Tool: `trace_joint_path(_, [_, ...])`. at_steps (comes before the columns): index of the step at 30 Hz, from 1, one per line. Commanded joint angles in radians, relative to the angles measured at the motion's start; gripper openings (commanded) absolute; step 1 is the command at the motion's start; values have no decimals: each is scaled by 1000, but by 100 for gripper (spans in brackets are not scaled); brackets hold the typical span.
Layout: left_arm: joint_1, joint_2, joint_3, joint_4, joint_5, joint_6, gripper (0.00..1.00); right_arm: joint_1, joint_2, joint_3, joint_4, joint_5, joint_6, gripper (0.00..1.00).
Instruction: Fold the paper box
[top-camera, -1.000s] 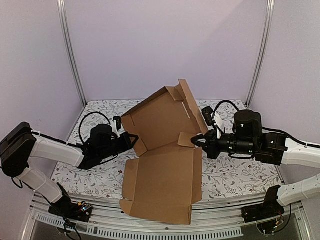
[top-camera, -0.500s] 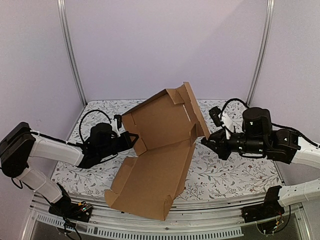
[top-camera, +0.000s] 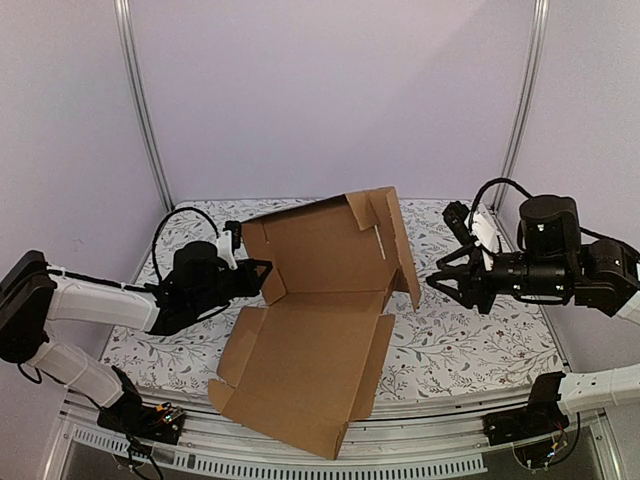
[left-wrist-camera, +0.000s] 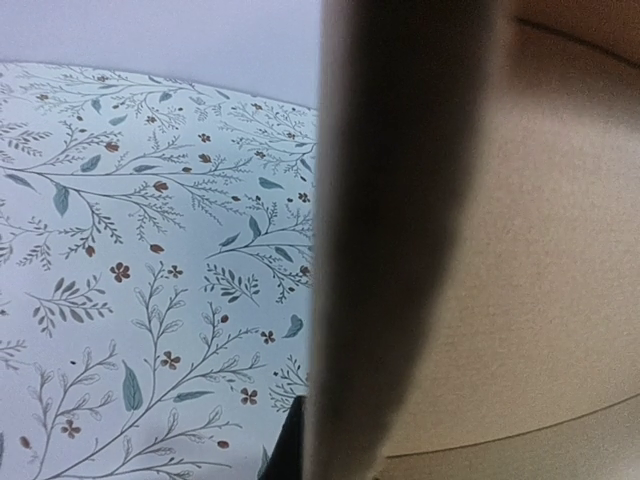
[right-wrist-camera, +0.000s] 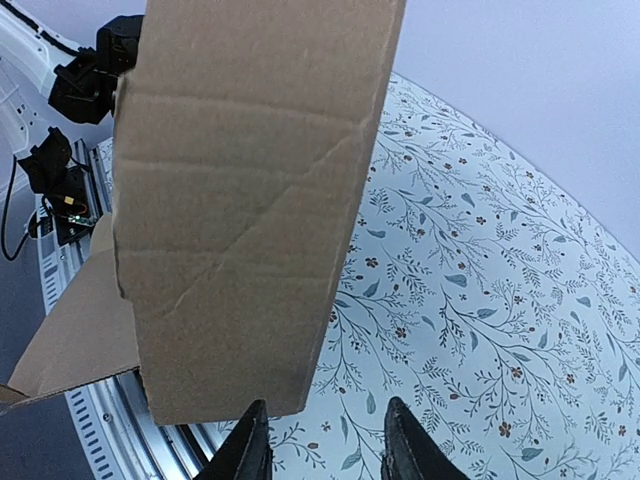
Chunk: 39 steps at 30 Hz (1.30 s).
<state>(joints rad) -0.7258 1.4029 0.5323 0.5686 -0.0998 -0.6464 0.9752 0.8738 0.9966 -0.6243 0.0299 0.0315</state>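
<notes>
The paper box (top-camera: 320, 340) is a brown cardboard sheet, half folded: its back panel stands tilted up and its front panel hangs sloping down, reaching over the table's near edge. My left gripper (top-camera: 262, 275) is at the box's left side flap. In the left wrist view the cardboard (left-wrist-camera: 560, 250) runs edge-on through the middle with one black fingertip (left-wrist-camera: 290, 450) beside it, so it looks shut on the flap. My right gripper (top-camera: 437, 283) is open and empty, right of the box. In the right wrist view (right-wrist-camera: 325, 450) the box's flap (right-wrist-camera: 250, 180) hangs just ahead of the fingers, apart from them.
The table (top-camera: 470, 350) has a floral cloth. Metal frame posts (top-camera: 145, 120) (top-camera: 520, 100) stand at the back corners against lilac walls. A metal rail (top-camera: 430, 440) runs along the near edge. The left arm (right-wrist-camera: 90, 70) shows beyond the flap in the right wrist view.
My right gripper let go of the box's right flap and drew back to the right. The box's front panel swung down and left, and the back panel now stands more upright.
</notes>
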Motion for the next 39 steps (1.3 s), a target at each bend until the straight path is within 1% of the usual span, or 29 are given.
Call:
trace_joint_path(1, [6,-31,14,-10,-15,81,0,7,9,63,-50,6,-65,40])
trace_joint_path(3, [6,-36,10,-13,-22,92,0,5,25,81,-37,-17,-70,45])
trace_joint_path(8, [6,-44,10,-15,-13,110,0,6,66,99,28,-103,-72,54])
trace_joint_path(13, [6,-52,9,-15,-1,121,0,6,113,112,80,-159,-63,58])
trace_joint_path(22, [5,-83,-3,-19,-1,139,0,6,185,107,172,-229,-37,58])
trace_joint_path(24, [5,-88,-8,-21,-6,140,0,6,197,108,184,-228,-5,59])
trace_joint_path(33, [-7,-98,-12,-36,-42,150,0,6,249,111,244,-216,25,58])
trace_joint_path(39, [-19,-98,1,-75,-95,142,0,7,299,109,255,-196,40,57])
